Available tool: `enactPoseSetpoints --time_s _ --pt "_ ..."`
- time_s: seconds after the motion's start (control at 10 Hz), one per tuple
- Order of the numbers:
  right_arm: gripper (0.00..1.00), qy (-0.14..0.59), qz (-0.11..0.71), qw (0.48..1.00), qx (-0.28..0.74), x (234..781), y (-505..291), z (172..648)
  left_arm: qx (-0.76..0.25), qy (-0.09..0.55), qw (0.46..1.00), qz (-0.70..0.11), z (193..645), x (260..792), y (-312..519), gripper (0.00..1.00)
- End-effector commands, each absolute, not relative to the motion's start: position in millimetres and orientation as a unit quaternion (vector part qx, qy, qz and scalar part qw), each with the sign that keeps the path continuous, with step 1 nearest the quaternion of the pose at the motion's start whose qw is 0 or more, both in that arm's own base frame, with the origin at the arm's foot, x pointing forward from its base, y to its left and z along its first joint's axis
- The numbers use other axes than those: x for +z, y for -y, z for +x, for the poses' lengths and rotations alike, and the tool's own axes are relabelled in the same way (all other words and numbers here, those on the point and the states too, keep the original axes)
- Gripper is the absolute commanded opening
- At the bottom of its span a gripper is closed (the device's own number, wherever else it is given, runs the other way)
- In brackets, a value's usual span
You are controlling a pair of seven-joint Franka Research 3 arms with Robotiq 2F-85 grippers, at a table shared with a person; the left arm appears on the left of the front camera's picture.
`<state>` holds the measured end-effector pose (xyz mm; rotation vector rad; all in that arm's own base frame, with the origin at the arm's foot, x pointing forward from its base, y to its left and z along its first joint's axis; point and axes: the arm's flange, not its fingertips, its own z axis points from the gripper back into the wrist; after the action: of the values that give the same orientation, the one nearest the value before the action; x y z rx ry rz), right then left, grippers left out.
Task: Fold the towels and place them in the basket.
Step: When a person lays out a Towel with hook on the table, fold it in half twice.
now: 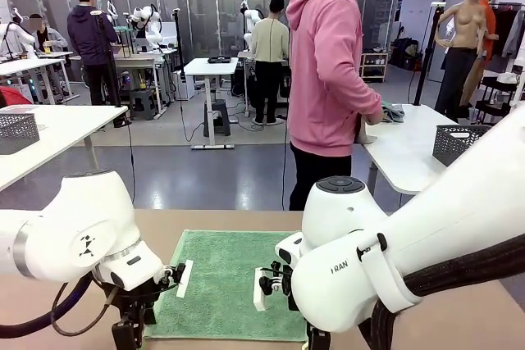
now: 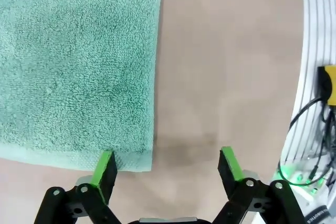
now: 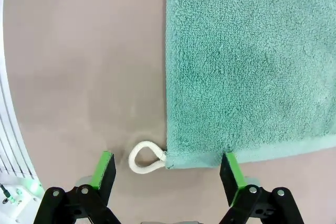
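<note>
Lab, white worktables, grey floor

A tan tabletop lies nearest. Beyond it, a person in a pink hoodie stands side-on at a white table. Farther back, a person in a dark purple top and another in a cream top stand among white desks on a grey floor. A black stool sits under one desk.

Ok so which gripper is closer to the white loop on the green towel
Right. The right gripper straddles the loop at one near towel corner; the left gripper is over the other.
</note>
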<state>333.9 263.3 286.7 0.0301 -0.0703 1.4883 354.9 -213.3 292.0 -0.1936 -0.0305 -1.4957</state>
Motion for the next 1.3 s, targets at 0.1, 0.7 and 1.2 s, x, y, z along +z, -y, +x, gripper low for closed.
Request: enactPoseSetpoints --time_s 0.1,0.7,1.2 --pt "0.52 0.044 0.019 0.73 0.682 281.1 -254.5 330.2 -0.686 0.025 0.721 -0.092 355.0 283.9 211.9 0.43" --pt "0.0 0.04 0.022 0.73 0.682 282.4 -253.0 330.4 -0.689 0.02 0.719 -0.089 355.2 282.9 210.8 0.0" --pt "0.0 0.035 0.02 0.73 0.683 283.6 -252.6 331.3 -0.687 0.025 0.721 -0.088 357.3 282.5 209.5 0.0"
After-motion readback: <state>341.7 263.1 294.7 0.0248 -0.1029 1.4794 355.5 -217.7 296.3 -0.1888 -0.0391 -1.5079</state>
